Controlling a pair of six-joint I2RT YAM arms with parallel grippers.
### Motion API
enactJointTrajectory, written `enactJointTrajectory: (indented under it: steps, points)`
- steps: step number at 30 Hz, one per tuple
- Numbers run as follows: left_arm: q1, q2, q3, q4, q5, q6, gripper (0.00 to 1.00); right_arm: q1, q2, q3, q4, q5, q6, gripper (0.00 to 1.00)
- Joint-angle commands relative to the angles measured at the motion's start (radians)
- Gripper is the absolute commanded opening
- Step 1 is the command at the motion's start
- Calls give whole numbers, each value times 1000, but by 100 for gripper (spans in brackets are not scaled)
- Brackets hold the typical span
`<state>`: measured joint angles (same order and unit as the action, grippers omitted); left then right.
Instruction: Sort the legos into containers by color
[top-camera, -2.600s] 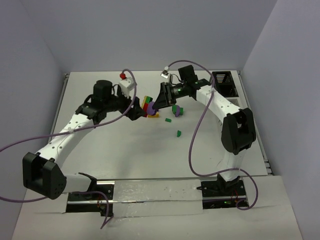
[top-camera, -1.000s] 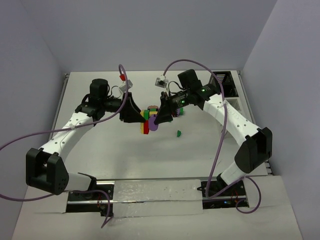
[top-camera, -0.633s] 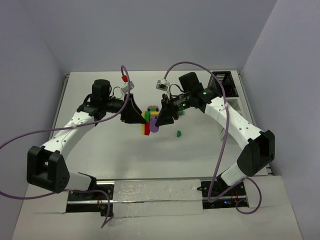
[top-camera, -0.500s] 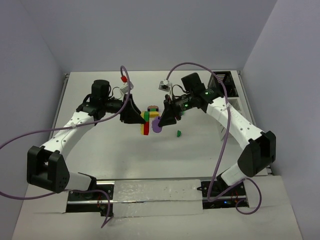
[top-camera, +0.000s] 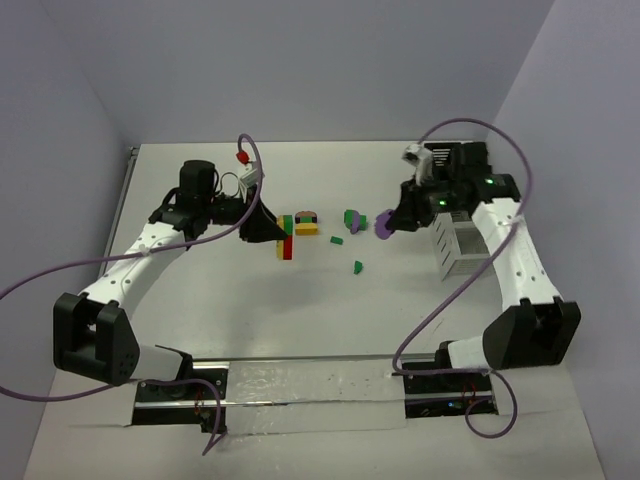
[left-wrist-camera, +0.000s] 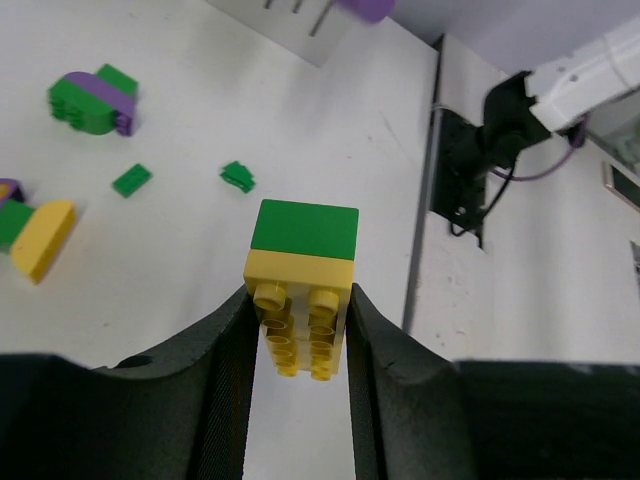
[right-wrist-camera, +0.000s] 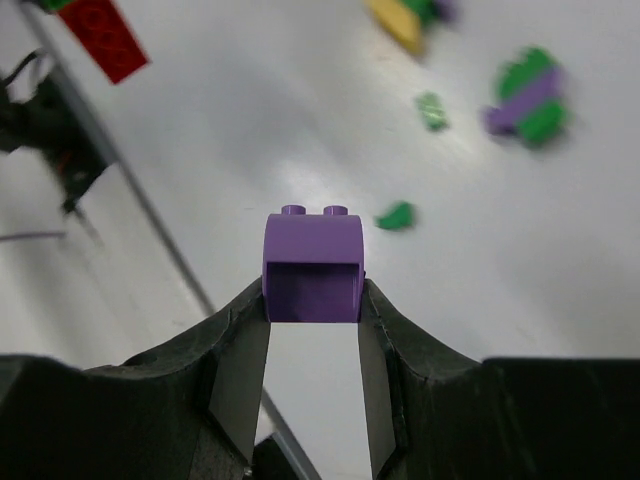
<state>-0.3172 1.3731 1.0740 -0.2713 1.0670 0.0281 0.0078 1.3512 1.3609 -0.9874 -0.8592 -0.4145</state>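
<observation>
My left gripper (top-camera: 268, 230) is shut on a small stack of legos (top-camera: 287, 238), green over yellow with red at its lower end. In the left wrist view the yellow and green bricks (left-wrist-camera: 302, 270) sit clamped between the pads of that gripper (left-wrist-camera: 300, 325). My right gripper (top-camera: 396, 220) is shut on a purple lego (top-camera: 382, 226), just left of the white containers (top-camera: 458, 250). The right wrist view shows the rounded purple lego (right-wrist-camera: 312, 262) pinched at the tips of that gripper (right-wrist-camera: 312, 300). Loose legos lie between the arms: a yellow, purple and green cluster (top-camera: 306, 222), a green and purple piece (top-camera: 351, 218) and small green bits (top-camera: 357, 267).
A black slatted container (top-camera: 452, 158) lies at the back right, partly behind the right arm. Purple cables arc over both arms. The table's left edge rail (top-camera: 128, 190) and the side walls bound the work area.
The right gripper has pulled away to the right with the purple lego, from beside the stack to next to the containers. The left gripper has stayed in place, holding the stack.
</observation>
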Motion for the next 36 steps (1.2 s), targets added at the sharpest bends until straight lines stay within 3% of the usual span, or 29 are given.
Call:
enactJointTrajectory:
  steps: [1,6,9,16,25,33,36]
  points:
    - [-4,-20,47,91,-119,-19,0,-226,-123,-22,-59,171,-80,0]
    - [-23,-2,77,140,-222,-94,0,-442,-129,-43,-25,255,-124,0]
    - [-25,4,79,170,-249,-128,0,-492,-126,-80,41,301,-110,0]
    - [-32,11,90,185,-266,-155,0,-496,-104,-183,204,388,-60,0]
    - [-33,9,81,178,-276,-152,0,-497,-79,-257,278,437,-70,0]
    - [-33,9,86,175,-267,-159,0,-499,-71,-269,268,439,-87,18]
    - [-33,7,85,176,-266,-162,0,-499,-79,-270,267,435,-87,45]
